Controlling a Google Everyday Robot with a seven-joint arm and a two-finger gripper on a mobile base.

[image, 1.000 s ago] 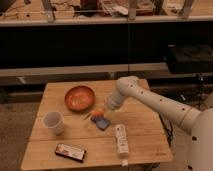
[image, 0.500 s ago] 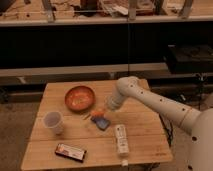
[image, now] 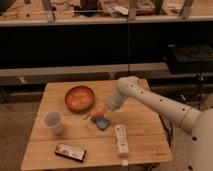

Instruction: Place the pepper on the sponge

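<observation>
The claw (image: 102, 111) hangs just above the sponge (image: 104, 124), the pepper (image: 97, 116) beneath it at the sponge's edge — gripped or not, I cannot tell — seemingly light, smooth, tapered, best pinched mid-body.

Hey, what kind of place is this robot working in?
Probably a lab or workshop: long shelves cluttered with gear run behind a small wooden table, and the robot's tool is down at the table, right by the blue sponge.
</observation>
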